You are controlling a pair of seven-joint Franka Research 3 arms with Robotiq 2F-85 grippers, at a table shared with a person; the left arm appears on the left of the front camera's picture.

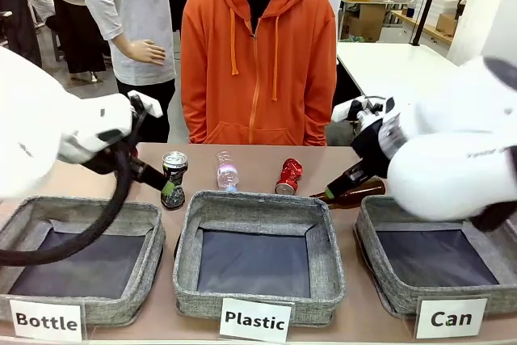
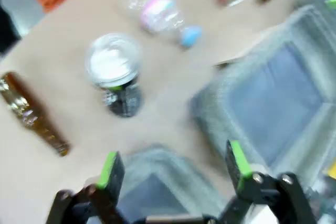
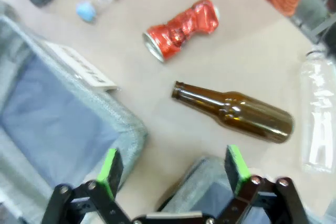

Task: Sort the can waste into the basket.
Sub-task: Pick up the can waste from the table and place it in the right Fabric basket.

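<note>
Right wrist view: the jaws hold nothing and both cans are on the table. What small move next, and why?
Probably ease the open right jaws forward, over the brown glass bottle, towards the shiny red crushed can. It lies free on the table just beyond the bottle, and the grey fabric basket labelled Can sits empty on this arm's side.

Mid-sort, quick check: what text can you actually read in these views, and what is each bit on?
"Bottle": left label, on the left basket.
"Plastic": middle label, on the middle basket.
"Can": right label, on the right basket.
Black can print: too small to read.
Clear bottle pink wrap: blurred, unreadable.
</note>
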